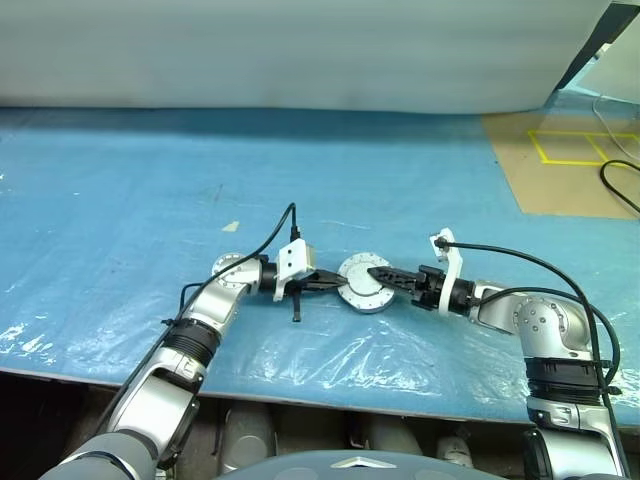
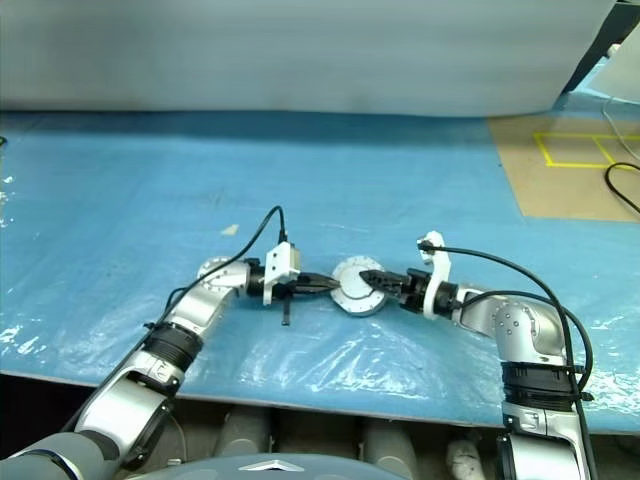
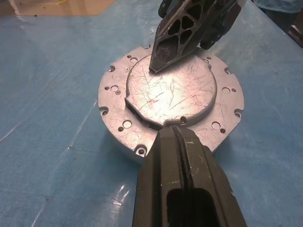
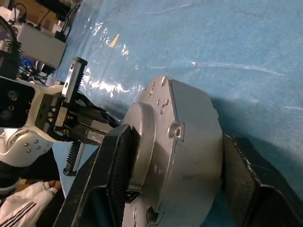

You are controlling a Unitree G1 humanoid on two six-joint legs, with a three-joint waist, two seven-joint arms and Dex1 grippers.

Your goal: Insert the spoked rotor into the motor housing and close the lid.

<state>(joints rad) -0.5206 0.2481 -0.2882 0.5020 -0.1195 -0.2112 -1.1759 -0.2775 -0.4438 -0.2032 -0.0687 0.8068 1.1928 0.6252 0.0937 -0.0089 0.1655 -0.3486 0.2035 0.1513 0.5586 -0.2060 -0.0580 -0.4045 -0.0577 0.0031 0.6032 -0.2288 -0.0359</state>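
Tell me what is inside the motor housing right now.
Not visible. The lid, plain scratched grey face up, sits on the motor housing and covers its interior, so whether the rotor is in cannot be seen. Both grippers' fingers meet the assembly.

The round silver-grey metal motor disc is held up off the blue plastic-covered bench, fairly close to its near edge and about midway along it. The left gripper, with its two black fingers pressed together, is touching the disc's left rim. The right gripper is reaching over the disc's right side, one black finger on top and the other underneath. A brown board with yellow tape lines is lying at the bench's far right corner.
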